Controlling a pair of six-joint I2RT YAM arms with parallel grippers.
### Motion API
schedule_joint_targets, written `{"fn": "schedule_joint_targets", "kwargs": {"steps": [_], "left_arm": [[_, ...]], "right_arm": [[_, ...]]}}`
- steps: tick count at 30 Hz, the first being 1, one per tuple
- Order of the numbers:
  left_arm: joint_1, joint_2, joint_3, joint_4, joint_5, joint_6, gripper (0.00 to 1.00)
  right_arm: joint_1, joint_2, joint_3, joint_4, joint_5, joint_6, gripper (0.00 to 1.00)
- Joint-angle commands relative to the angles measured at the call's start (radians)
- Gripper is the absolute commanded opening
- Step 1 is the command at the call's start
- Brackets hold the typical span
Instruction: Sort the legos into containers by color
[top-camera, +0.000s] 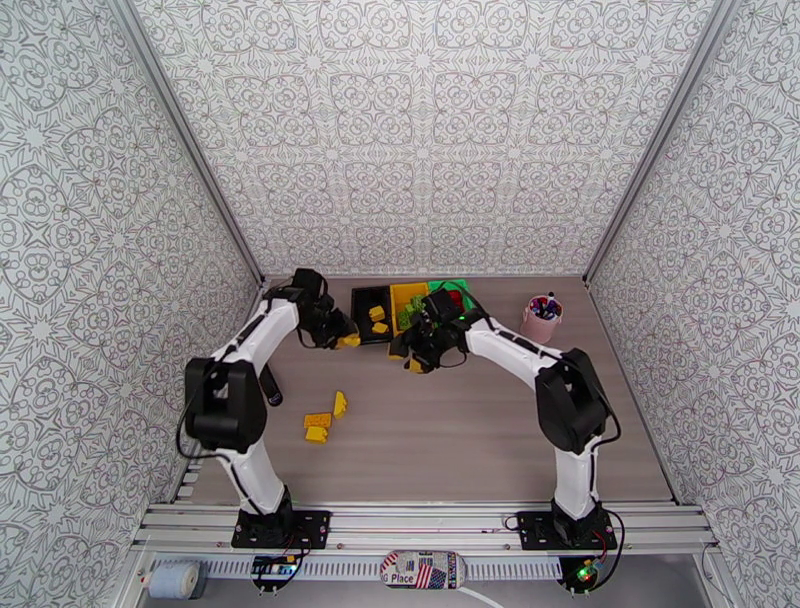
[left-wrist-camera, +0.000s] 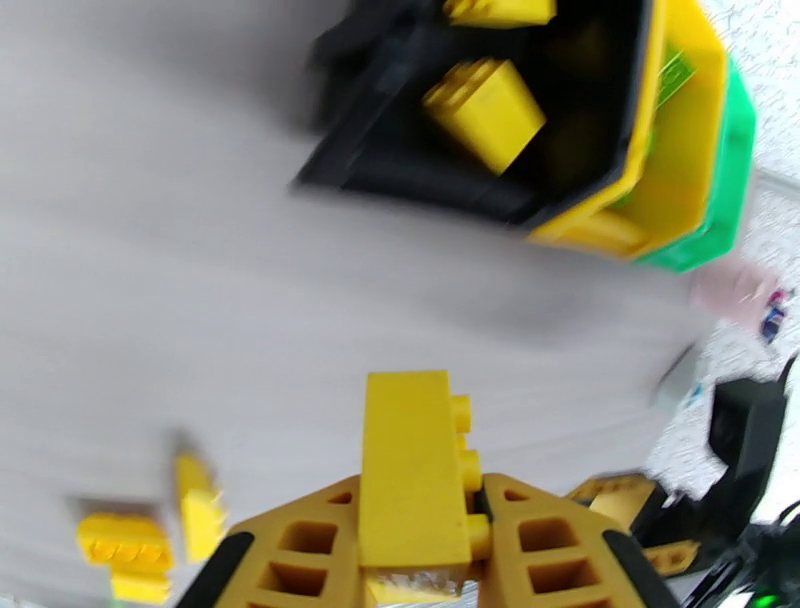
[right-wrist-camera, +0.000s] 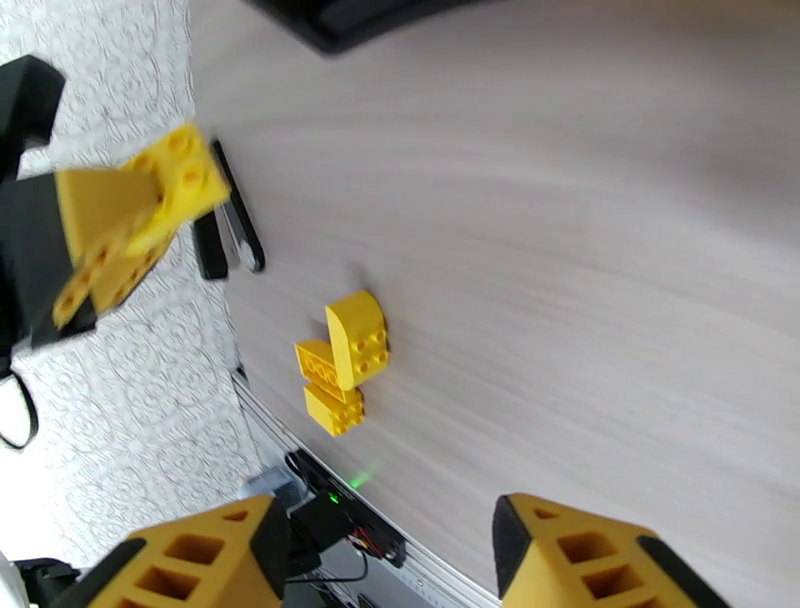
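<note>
My left gripper (top-camera: 347, 341) is shut on a yellow lego (left-wrist-camera: 410, 450) and hangs above the table just left of the black bin (top-camera: 360, 300). That bin (left-wrist-camera: 400, 170) holds yellow legos (left-wrist-camera: 485, 105). Beside it stand the yellow bin (top-camera: 405, 290), with green legos in it, and the green bin (top-camera: 462, 287), with red ones. My right gripper (top-camera: 408, 358) is open and holds nothing, just in front of the bins; its fingers (right-wrist-camera: 590, 560) frame bare table. Three yellow legos (top-camera: 322, 420) lie together on the table nearer the left arm, also in the right wrist view (right-wrist-camera: 345, 365).
A pink cup of pens (top-camera: 540, 320) stands right of the bins. A black stapler (top-camera: 270, 385) lies by the left arm's upper link. Patterned walls close in the table on three sides.
</note>
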Motion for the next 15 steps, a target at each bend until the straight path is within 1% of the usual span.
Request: {"fn": "schedule_joint_targets", "kwargs": {"steps": [1,6,8,10,13,15], "left_arm": [[0.002,0.091,0.141,0.046,0.047,-0.068,0.28],[0.01,0.265,0.401,-0.023,0.038,-0.086,0.33],[0.013,0.335,0.528,-0.072,0.032,-0.083,0.42],[0.017,0.394,0.611,-0.111,0.025,-0.081,0.51],[0.022,0.411,0.651,-0.124,0.012,-0.093,0.66],[0.027,0.4,0.645,-0.119,0.005,-0.093,0.7]], "right_arm": [[-0.006,-0.07,-0.051,0.034,0.001,0.027,0.59],[-0.02,-0.134,-0.132,0.062,0.025,0.049,0.59],[-0.024,-0.16,-0.158,0.063,0.035,0.053,0.59],[-0.028,-0.176,-0.174,0.054,0.043,0.051,0.59],[-0.032,-0.197,-0.183,0.01,0.072,0.034,0.59],[-0.031,-0.209,-0.188,-0.012,0.09,0.024,0.6]]}}
